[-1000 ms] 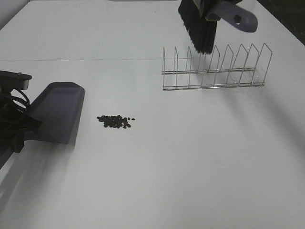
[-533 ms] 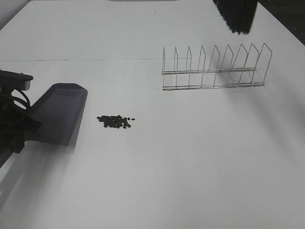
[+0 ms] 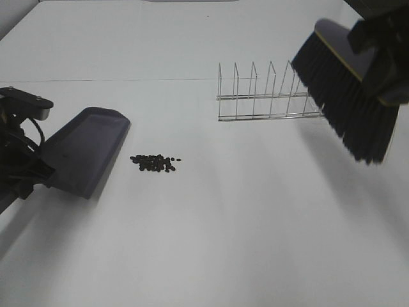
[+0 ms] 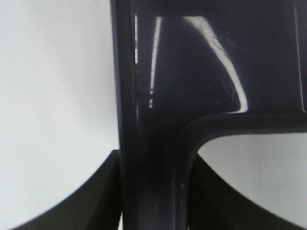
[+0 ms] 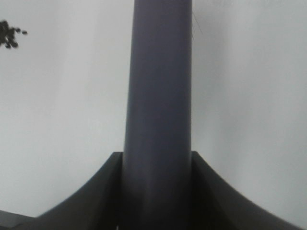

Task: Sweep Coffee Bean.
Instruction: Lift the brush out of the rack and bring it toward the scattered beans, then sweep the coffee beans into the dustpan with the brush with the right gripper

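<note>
Dark brown coffee beans (image 3: 155, 162) are seen as a small, tight cluster of tiny ovals on the white desk (image 3: 230, 230), near the dustpan (image 3: 86, 150) lip. The dustpan handle is clamped by the left tool (image 4: 156, 201), with the blade angled toward the beans, presumably to catch them. The brush (image 3: 345, 102) handle is clamped by the right tool (image 5: 157, 196), and the bristles are held aloft near the wire rack (image 3: 255, 99), well apart from the beans.

A white table (image 3: 211, 243) fills the high view, bare and matte. A wire rack (image 3: 268, 96) stands upright on it toward 1 o'clock, its row of thin metal loops running from 9 to 3 o'clock; the 3 o'clock end is covered from view. A faint seam (image 3: 115, 80) crosses the tabletop from 9 o'clock up to the rack
</note>
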### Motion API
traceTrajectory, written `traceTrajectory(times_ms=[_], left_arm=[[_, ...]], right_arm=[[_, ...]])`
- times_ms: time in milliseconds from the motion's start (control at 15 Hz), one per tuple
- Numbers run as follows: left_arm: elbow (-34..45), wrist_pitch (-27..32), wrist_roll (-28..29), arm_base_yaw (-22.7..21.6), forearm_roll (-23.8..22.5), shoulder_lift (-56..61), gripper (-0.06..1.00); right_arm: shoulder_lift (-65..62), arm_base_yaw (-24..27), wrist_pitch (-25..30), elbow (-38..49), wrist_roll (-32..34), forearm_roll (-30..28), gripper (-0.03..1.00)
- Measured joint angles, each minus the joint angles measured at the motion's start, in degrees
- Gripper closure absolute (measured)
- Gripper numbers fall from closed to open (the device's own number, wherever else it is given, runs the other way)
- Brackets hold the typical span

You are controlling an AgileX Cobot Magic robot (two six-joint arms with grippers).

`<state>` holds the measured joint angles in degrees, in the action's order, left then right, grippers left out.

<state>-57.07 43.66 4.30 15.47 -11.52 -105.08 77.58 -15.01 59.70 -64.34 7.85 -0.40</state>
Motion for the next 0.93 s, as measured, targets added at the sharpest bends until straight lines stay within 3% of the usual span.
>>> traceTrajectory(times_ms=[133, 400, 533, 733, 933], left_arm=[[0.0, -1.2, 4.01, 3.61, -4.7, 0.0, 0.61], [-0.06, -1.66, 8.71, 6.99, -8.82, 0.0, 0.61], [-1.78, 0.69, 8.94, 7.16, -9.45, -1.6, 0.61], [-3.61, 1.89, 11.23, 7.16, -10.89, -3.67, 0.61], [-4.24, 2.29, 12.2, 7.16, -11.46, -4.47, 0.61]], right_arm=[[0.4, 0.0, -5.16, 7.28, 0.11, 0.74, 0.68], [4.58, -0.4, -5.79, 7.33, 0.52, -1.89, 0.68], [5.56, -3.04, -5.79, 7.33, 2.92, -6.25, 0.68], [7.62, -11.29, -6.99, 6.59, 12.15, -15.7, 0.68], [13.87, -17.7, -6.13, 1.55, 14.04, -17.88, 0.68]])
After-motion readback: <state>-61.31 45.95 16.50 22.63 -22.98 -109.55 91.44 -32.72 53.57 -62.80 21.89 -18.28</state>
